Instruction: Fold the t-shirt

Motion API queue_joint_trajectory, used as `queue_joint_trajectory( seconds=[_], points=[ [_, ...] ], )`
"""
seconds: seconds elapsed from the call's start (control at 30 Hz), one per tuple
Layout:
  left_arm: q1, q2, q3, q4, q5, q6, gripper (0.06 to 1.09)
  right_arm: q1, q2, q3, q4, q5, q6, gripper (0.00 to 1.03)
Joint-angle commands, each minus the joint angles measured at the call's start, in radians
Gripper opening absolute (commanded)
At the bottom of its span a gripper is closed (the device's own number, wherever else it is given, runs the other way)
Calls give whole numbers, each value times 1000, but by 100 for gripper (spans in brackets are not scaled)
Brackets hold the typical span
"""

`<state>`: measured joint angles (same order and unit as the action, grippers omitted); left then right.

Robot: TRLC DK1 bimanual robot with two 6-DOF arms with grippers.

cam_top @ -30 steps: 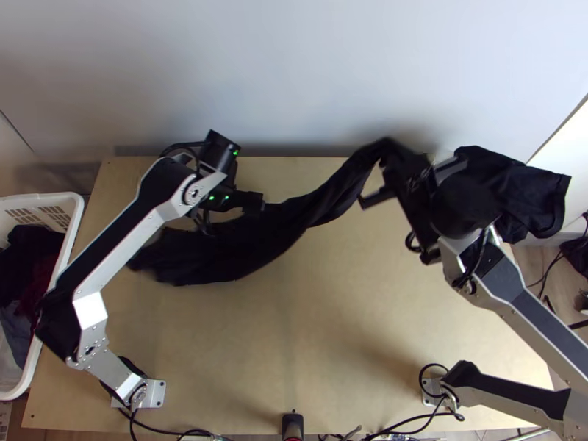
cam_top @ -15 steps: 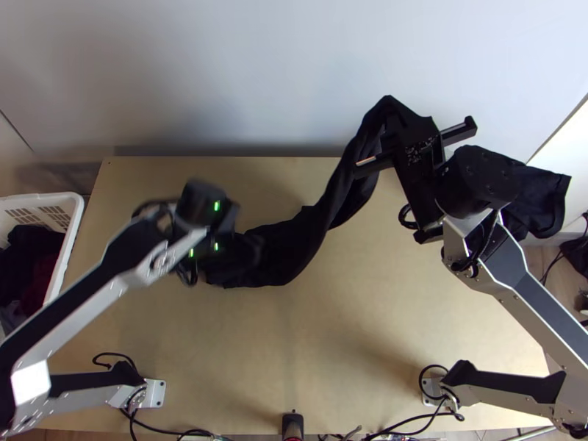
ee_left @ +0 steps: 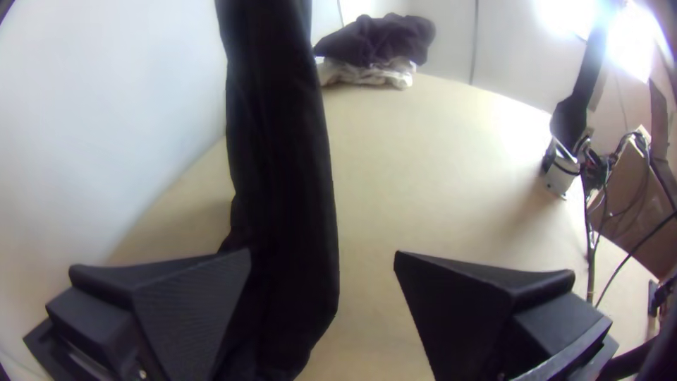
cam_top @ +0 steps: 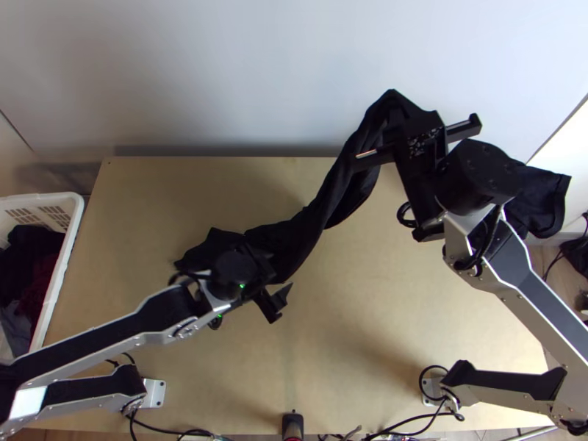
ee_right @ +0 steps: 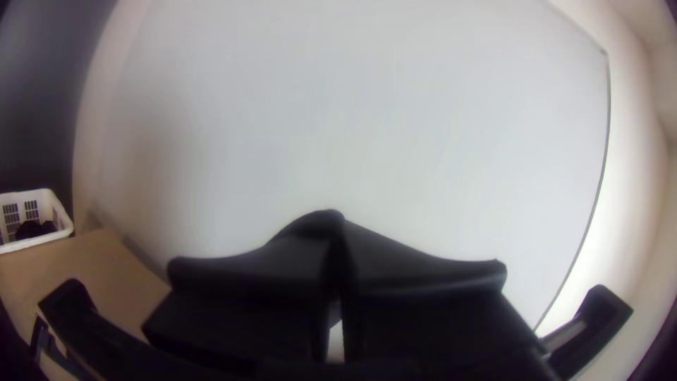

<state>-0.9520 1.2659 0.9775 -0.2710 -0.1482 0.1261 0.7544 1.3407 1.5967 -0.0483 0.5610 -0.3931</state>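
Note:
In the top view the black t-shirt (cam_top: pixel 312 220) hangs as a twisted strip from my right gripper (cam_top: pixel 397 116), raised near the table's back edge, to a bunched end on the table left of centre. My left gripper (cam_top: pixel 276 282) is over that lower end, its fingers spread. In the left wrist view, my left gripper (ee_left: pixel 322 257) stands open, with the t-shirt (ee_left: pixel 282 155) running past one finger and bare table beyond the gap. Seen from the right wrist, my right gripper (ee_right: pixel 338 271) is closed on the dark cloth (ee_right: pixel 317 220).
A white basket (cam_top: pixel 70 242) with clothes stands at the left. Another dark cloth (cam_top: pixel 544 202) lies at the back right, behind the right arm; the left wrist view shows this dark cloth (ee_left: pixel 381 39) atop a whitish one. Bare wood (cam_top: pixel 353 331) lies between the arms' bases.
My left gripper has moved right and toward the near edge, leaving the cloth's left part. My right gripper has risen, and the t-shirt's hanging part is steeper.

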Motion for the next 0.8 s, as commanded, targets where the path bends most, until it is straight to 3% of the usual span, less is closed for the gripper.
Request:
queue_joint_trajectory(
  seconds=[0.0,0.23,0.37,0.4,0.43,0.47,0.5,0.53,0.77],
  points=[
    [-39,115,-128,242,-103,55,104,2,-3,46,-28,17,8,3],
    [-41,279,-125,388,-169,53,104,5,-5,51,-33,17,11,3],
    [-36,375,-97,418,-251,58,102,5,-8,58,-35,19,11,3],
    [-27,382,-94,418,-251,60,96,5,-9,58,-36,19,11,3],
    [-18,382,-92,418,-251,67,82,3,-14,57,-38,19,11,3],
    [-10,377,-92,418,-251,73,57,2,-17,52,-39,19,11,3],
    [1,365,-89,420,-251,73,26,0,-21,48,-39,19,11,3],
    [16,346,-88,424,-257,70,9,-3,-26,42,-39,19,11,3],
    [99,112,6,343,-260,49,9,-18,-51,2,-39,19,11,3]
  ],
)
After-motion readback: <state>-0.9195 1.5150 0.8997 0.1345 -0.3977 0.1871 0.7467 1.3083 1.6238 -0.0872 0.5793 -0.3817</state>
